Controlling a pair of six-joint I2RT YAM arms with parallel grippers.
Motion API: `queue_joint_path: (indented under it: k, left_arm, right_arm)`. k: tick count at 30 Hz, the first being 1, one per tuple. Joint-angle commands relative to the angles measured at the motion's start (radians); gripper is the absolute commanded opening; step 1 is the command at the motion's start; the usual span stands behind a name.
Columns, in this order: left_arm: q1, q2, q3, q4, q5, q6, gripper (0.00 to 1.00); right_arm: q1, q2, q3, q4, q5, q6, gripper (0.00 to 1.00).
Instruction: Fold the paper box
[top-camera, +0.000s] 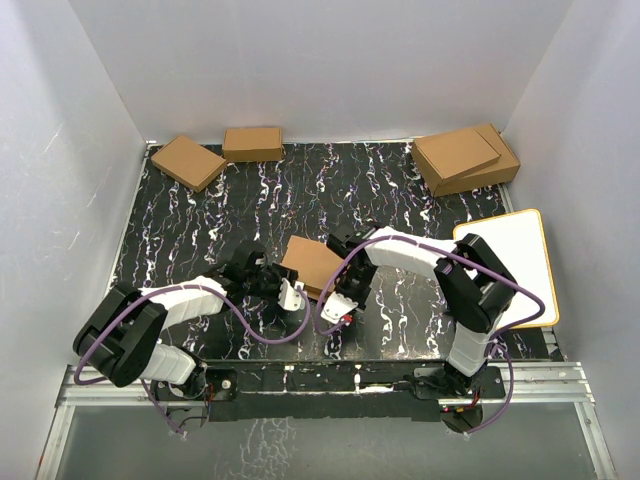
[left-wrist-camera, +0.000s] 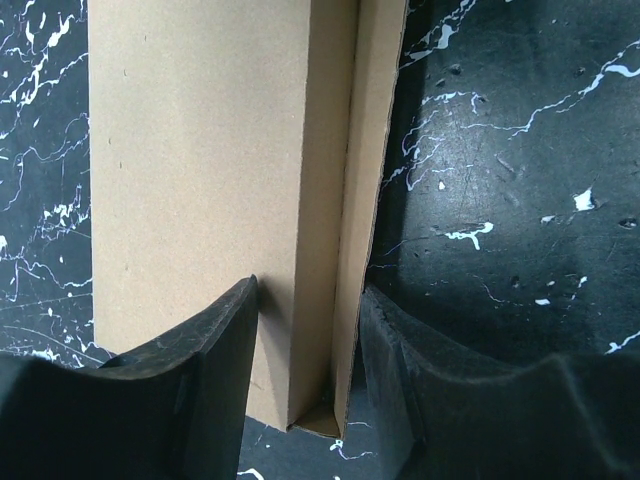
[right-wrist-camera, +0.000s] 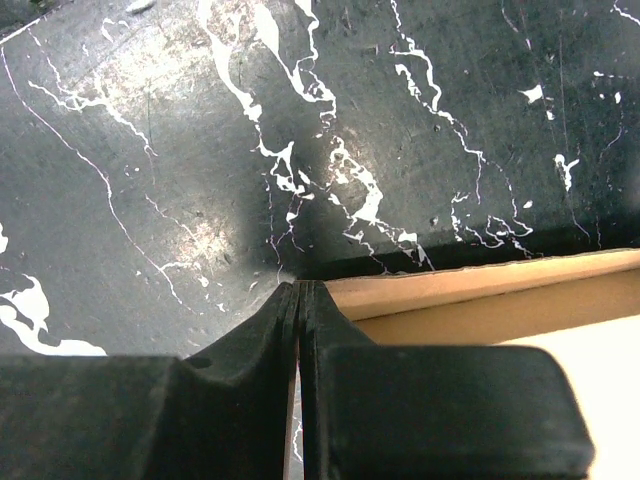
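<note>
Two claws at one paper box (top-camera: 312, 262), lying near table centre. My left claw (left-wrist-camera: 305, 290), about half spread, pinches the box's folded side wall from 8 o'clock. My right claw (right-wrist-camera: 298, 285), fingers pressed together, grips the box's thin edge at 4 o'clock.

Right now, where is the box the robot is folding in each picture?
Top view: paper box mid-table, between both arms.
Left wrist: paper box fills upper left, reaching between the fingers.
Right wrist: paper box edge at lower right.
Shared landmark: the black white-veined mat.
</note>
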Motion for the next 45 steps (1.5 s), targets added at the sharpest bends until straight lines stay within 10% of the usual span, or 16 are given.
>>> queue_joint_path:
  k: [1, 45]
  left_arm:
    - [-0.011, 0.034, -0.003, -0.114, 0.065, -0.006, 0.41]
    - [-0.011, 0.043, 0.000, -0.116, 0.075, -0.003, 0.41]
  right_arm:
    - [0.030, 0.018, 0.052, 0.061, -0.038, -0.021, 0.08]
    - [-0.037, -0.059, 0.071, 0.075, 0.033, 0.007, 0.13]
